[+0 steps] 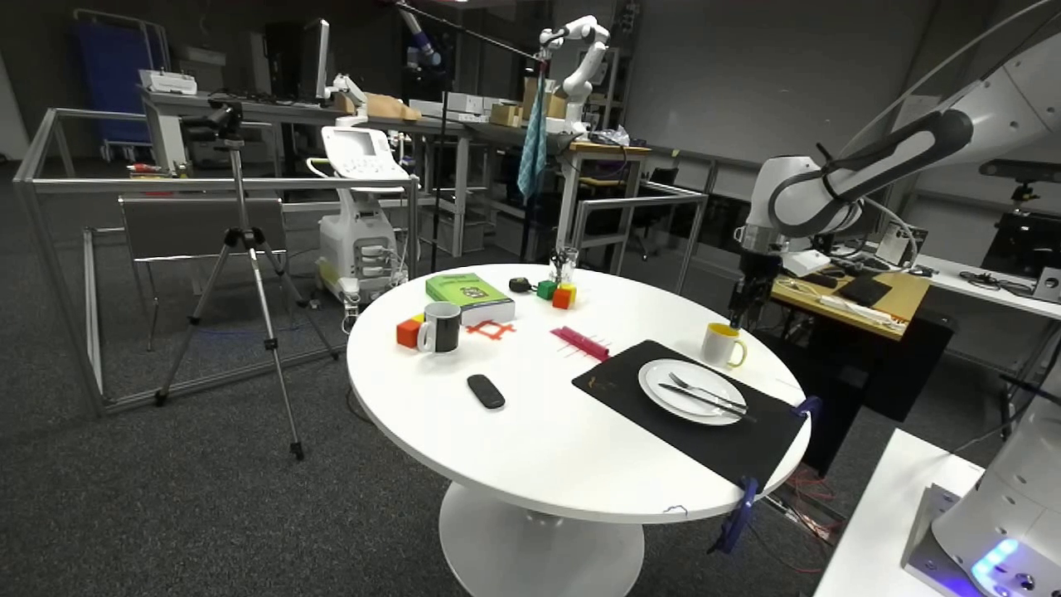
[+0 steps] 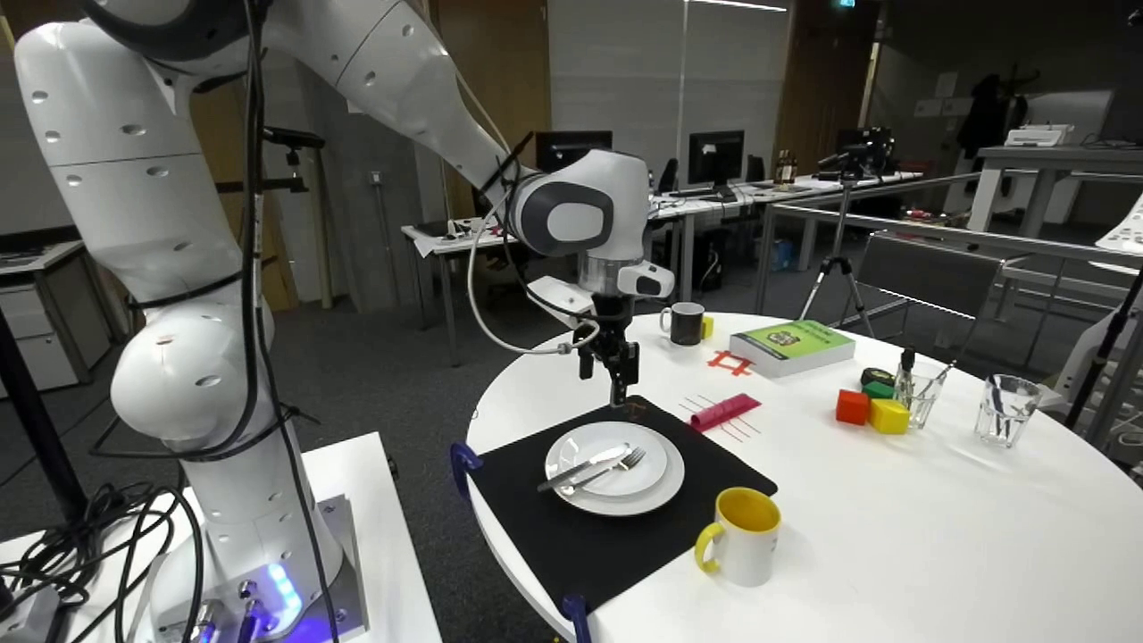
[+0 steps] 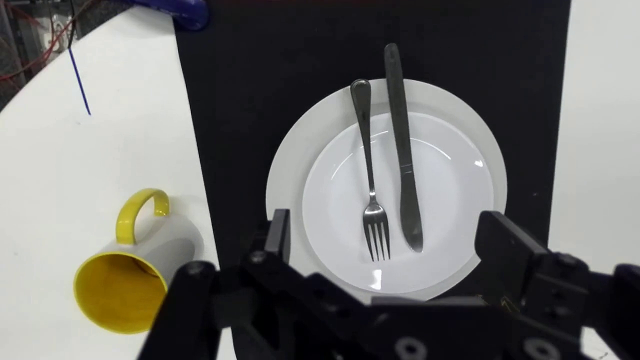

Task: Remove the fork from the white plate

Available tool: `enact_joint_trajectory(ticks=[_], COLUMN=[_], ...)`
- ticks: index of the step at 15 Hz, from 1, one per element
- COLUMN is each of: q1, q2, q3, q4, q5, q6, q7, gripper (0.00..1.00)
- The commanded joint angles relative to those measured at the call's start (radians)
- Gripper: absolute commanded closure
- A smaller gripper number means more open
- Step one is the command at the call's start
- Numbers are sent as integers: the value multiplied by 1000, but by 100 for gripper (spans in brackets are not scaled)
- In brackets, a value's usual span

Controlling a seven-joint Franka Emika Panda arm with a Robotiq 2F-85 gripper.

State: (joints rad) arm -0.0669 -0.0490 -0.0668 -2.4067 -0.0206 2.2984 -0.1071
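Black two-fingered gripper (image 3: 384, 220) nearest in wrist view, at 6 o'clock; fingers released, spread wide. Slim silver metal fork (image 3: 374, 215) lies on small round white plate (image 3: 450, 200), which sits on larger round off-white plate (image 3: 292, 170); four tines point to 6 o'clock, countable only here, handle end at the larger rim near 12. Silver metal table knife (image 3: 403, 145) just beside fork at 3 o'clock, handle jutting past both rims over black rectangular mat (image 3: 240, 100). Glossy white mug (image 3: 172, 240), yellow inside and on handle, off the mat, about 8 o'clock of plates. Wrist view can't give height; both exterior views do: gripper hangs above plate level, fingertips down. Wrist view catches a single dark-blue clamp (image 3: 175, 7), 11 o'clock of frame; both exterior views have two on round white table's (image 1: 539, 431) edge. Short black oblong object (image 1: 486, 391), plates' 9 o'clock, shows only in an exterior view. Thick green-covered book (image 2: 795, 344): both exterior views only.
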Motion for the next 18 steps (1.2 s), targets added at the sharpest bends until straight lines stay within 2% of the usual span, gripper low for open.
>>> enact_joint_trajectory(ticks=[1,11,13,14,18], q1=[13,19,16,21,22], q2=[51,124,129,138,142], q3=[14,24,29,26,24], q4=[-16,-40,-26,-17,-19], q5=[-55,-95,-54,-73,-85], q6=[100,143,76,96,104], q7=[-11,-166,-213,-160,-150], gripper=[0,0,0,0,0])
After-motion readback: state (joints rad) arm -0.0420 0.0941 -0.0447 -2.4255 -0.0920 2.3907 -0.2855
